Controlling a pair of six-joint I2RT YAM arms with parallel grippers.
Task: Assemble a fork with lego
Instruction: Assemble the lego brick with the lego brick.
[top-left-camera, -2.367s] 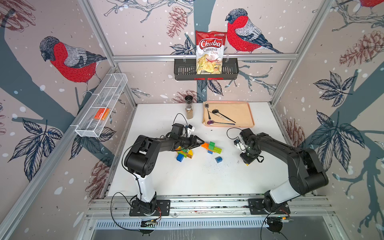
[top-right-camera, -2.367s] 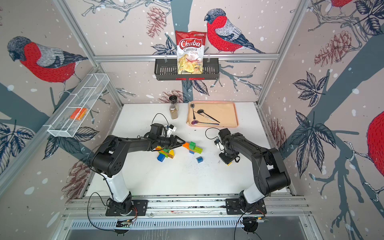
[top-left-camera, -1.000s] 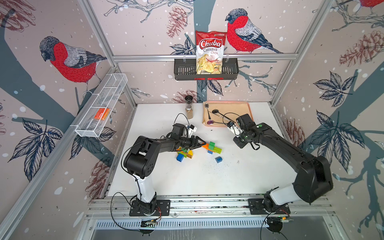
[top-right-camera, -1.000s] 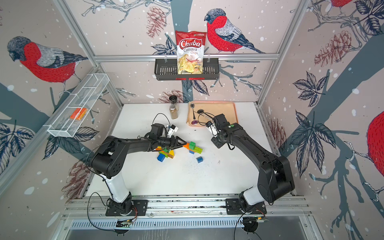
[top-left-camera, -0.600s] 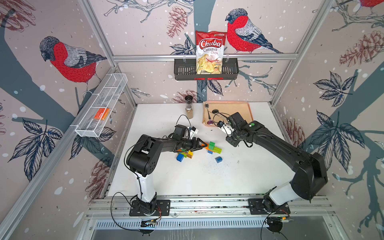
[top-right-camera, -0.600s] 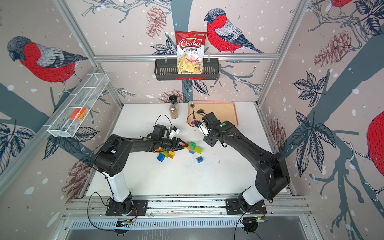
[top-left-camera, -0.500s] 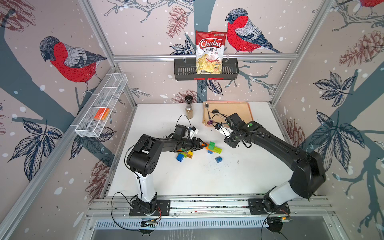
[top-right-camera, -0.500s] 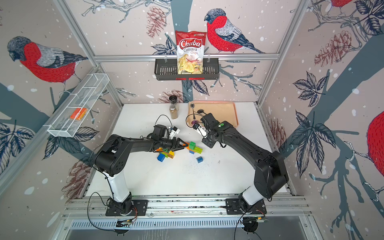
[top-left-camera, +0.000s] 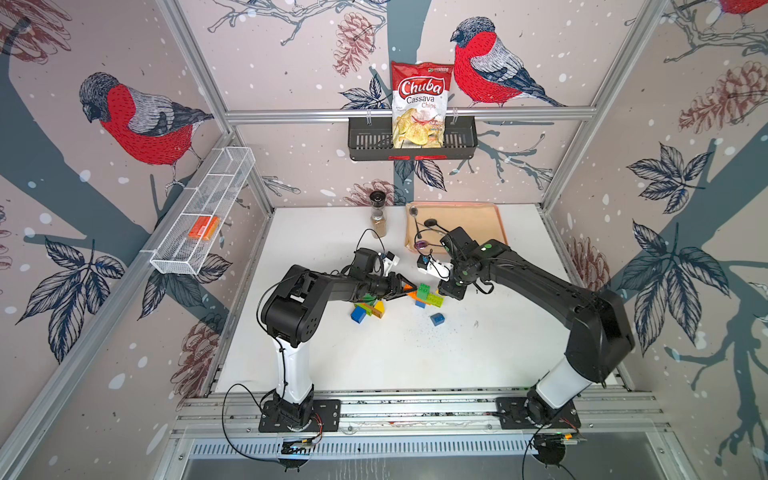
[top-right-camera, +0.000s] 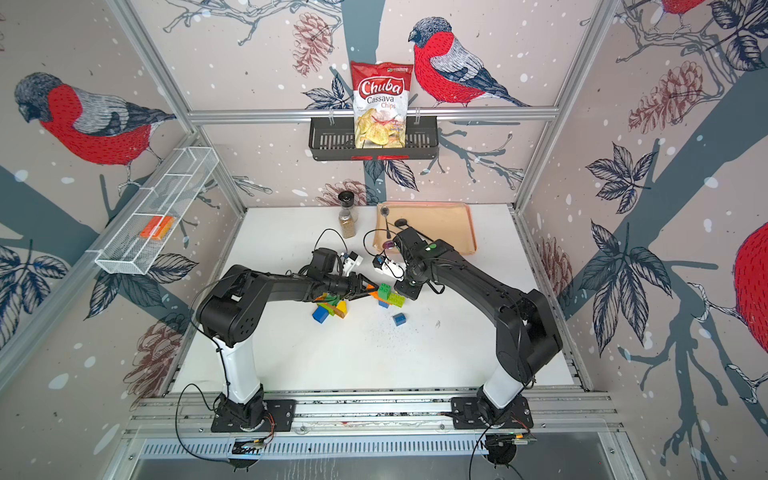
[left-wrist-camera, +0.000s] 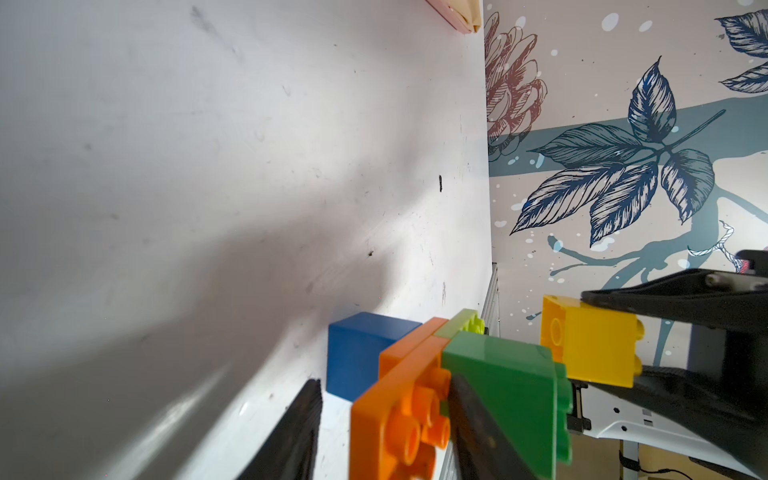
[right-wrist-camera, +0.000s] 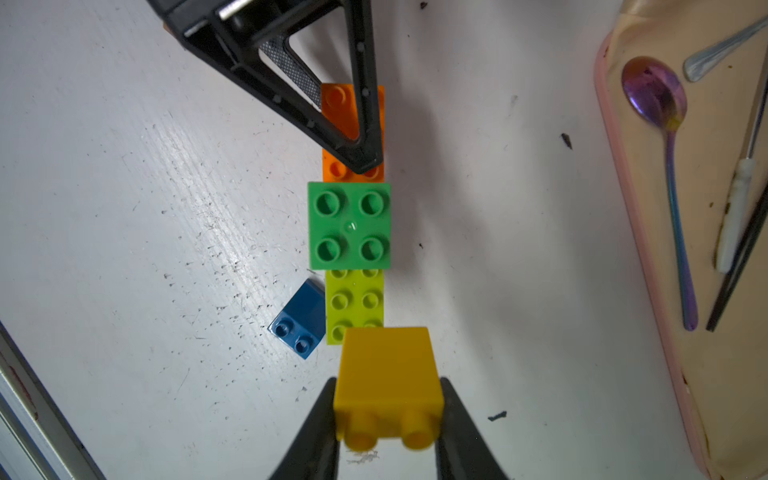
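Bullfinch wallpaper (top-left-camera: 141, 124) rings a white table (top-left-camera: 374, 361); a bag (top-left-camera: 419, 104) in the back basket (top-left-camera: 365, 141) reads "Chuba Cassava Chips". Mid-table, an orange brick (right-wrist-camera: 334, 116), green brick (right-wrist-camera: 349, 226) and lime brick (right-wrist-camera: 353, 299) lie in line. The left gripper (top-left-camera: 404, 287) partly hides the orange brick, jaws part-open, one finger (left-wrist-camera: 478, 428) on its studs. The right gripper (right-wrist-camera: 388, 415) clamps a yellow brick (right-wrist-camera: 386, 365) at the lime end; whether they touch is unclear.

Front tabletop (top-left-camera: 415, 365) lies open; lego bricks (top-left-camera: 434, 299), tray (top-left-camera: 478, 220) and spice jar (top-left-camera: 379, 222) crowd the middle and back.
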